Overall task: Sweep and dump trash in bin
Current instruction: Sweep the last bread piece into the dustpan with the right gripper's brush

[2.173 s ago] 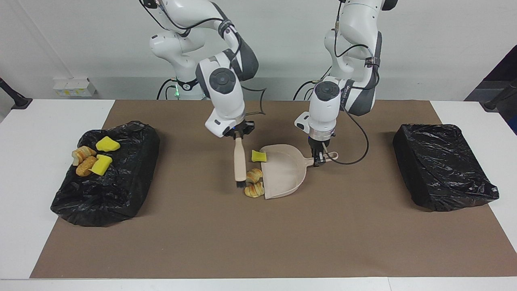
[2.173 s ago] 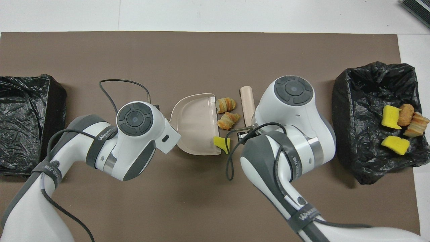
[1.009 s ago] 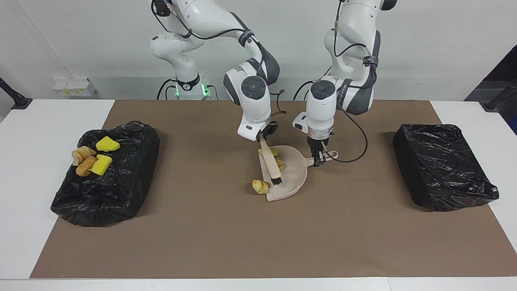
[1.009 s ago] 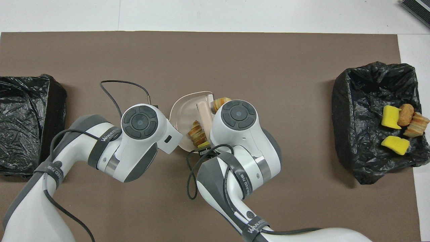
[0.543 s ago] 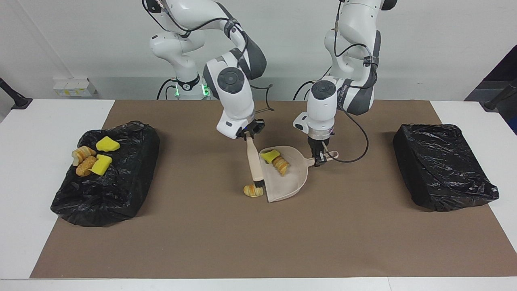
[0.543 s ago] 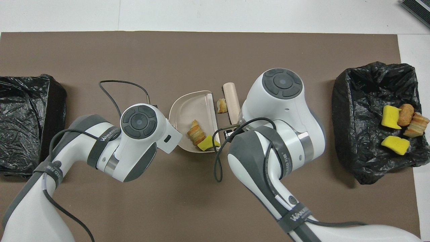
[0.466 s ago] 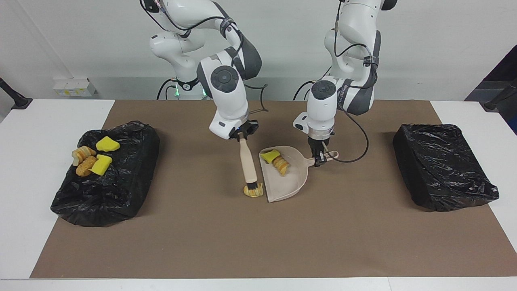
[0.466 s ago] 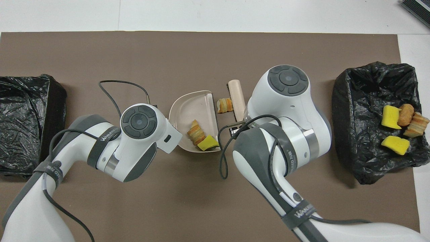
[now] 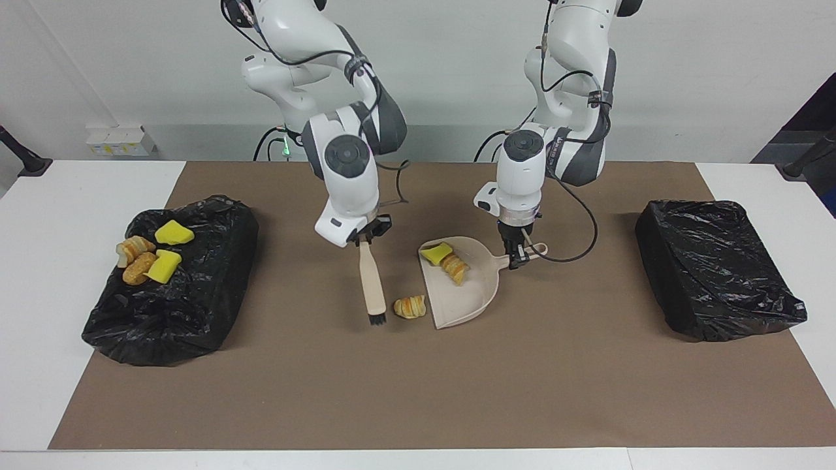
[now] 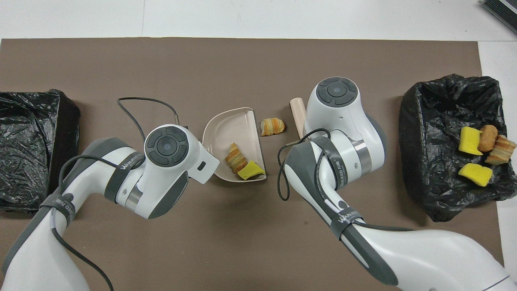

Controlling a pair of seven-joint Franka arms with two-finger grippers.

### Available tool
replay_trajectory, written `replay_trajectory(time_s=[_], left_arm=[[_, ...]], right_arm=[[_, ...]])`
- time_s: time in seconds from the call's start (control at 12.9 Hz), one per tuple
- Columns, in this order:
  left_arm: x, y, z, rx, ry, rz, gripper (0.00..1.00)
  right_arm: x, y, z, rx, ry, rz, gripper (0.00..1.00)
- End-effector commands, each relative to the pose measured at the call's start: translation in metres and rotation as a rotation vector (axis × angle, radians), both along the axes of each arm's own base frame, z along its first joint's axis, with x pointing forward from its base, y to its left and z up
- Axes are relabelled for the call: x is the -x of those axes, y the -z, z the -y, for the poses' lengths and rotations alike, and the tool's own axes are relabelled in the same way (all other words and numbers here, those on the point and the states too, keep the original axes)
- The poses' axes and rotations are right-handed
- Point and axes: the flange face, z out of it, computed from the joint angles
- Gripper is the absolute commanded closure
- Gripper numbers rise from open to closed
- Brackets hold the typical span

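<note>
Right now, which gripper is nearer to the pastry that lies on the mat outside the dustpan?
Right. The right gripper holds the brush beside the loose pastry; the left gripper is shut on the dustpan handle, past the pan.

Grey bands on the left arm [image 10: 121, 171] and right arm [image 10: 347, 214] (overhead view) seemingly read "WANJEED"

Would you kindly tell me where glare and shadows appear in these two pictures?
Facing view: glints on the bin bag toward the left arm's end; soft shadow beside the dustpan. Overhead view: glossy highlights on the bin bag holding trash; faint shadow under the loose pastry.
</note>
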Motion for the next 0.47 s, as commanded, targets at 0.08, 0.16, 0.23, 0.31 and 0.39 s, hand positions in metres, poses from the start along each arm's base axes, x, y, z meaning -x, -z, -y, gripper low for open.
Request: replay_trajectory(time_s=[0.08,0.16,0.23,0.31,0.39], left_arm=[[0.005,-0.002,-0.008,-0.02,-0.017,0.011,1.0],[0.005,-0.001,-0.009,-0.021,-0.018,0.01,1.0],[0.005,-0.001,-0.009,-0.021,-0.018,0.01,1.0],[0.004,-0.002,-0.009,-0.019,-0.02,0.013,1.0],[0.004,-0.002,-0.009,-0.019,-0.02,0.013,1.0]], right_arm=[[0.014,-0.003,-0.054,-0.091,-0.025,0.028,1.0],[0.016,-0.005,-0.06,-0.131,-0.022,0.015,1.0],[0.017,-0.007,-0.063,-0.156,-0.018,0.006,1.0],[0.019,-0.01,-0.072,-0.208,-0.028,0.0,1.0],[0.013,-0.017,-0.075,-0.296,0.02,0.017,1.0]])
